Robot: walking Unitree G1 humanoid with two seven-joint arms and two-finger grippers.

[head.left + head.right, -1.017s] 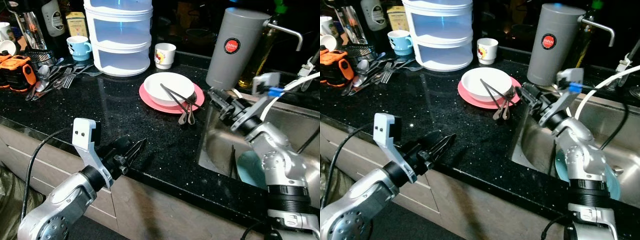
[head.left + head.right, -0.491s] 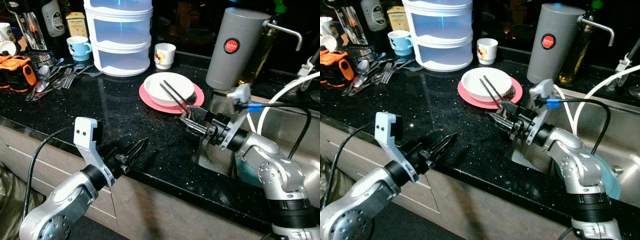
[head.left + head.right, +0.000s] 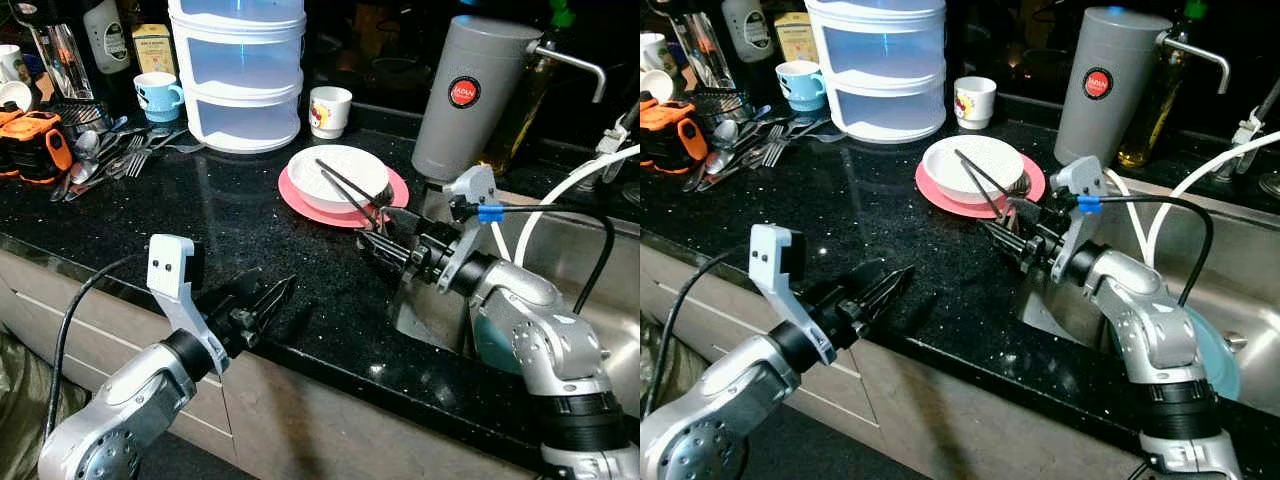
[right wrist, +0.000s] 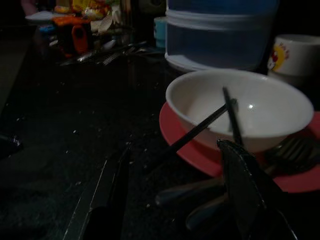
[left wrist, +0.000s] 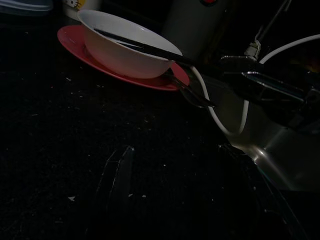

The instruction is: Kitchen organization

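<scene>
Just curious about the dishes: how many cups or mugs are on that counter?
4: a white cartoon cup beside the stacked drawers, a blue mug on their other side, two white cups far left. More may be hidden.

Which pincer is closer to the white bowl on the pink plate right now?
Right. The right pincer sits open just in front of the white bowl, by the cutlery handles. The left pincer hangs at the counter's front edge, well short of it.

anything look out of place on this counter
Loose cutlery lies scattered on the counter's left. Black chopsticks rest askew across the white bowl, and a fork and spoon hang off the pink plate.
</scene>
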